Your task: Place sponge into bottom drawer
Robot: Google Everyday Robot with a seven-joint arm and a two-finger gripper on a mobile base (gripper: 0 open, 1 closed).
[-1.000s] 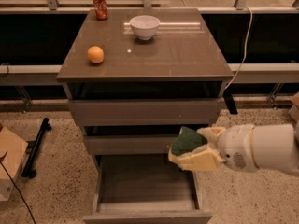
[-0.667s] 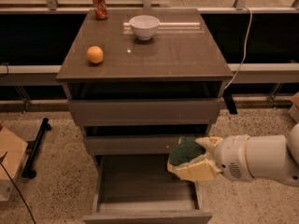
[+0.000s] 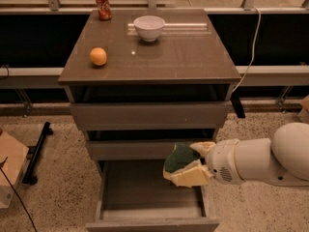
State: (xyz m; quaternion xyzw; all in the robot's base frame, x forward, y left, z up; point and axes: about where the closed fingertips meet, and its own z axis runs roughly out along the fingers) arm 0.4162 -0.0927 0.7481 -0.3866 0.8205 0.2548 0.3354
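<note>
The sponge, dark green on top, sits between the pale yellow pads of my gripper, which is shut on it. The gripper comes in from the right on a white arm and holds the sponge above the right rear part of the bottom drawer. That drawer is pulled out, with its flat grey floor showing and its front panel at the lower edge of the view. The sponge's lower side is hidden by the pads.
The cabinet top carries an orange, a white bowl and a red can. Two upper drawers are closed. A cardboard box and a black stand lie on the floor at left.
My gripper with the sponge has moved slightly down and to the left, further over the open bottom drawer.
</note>
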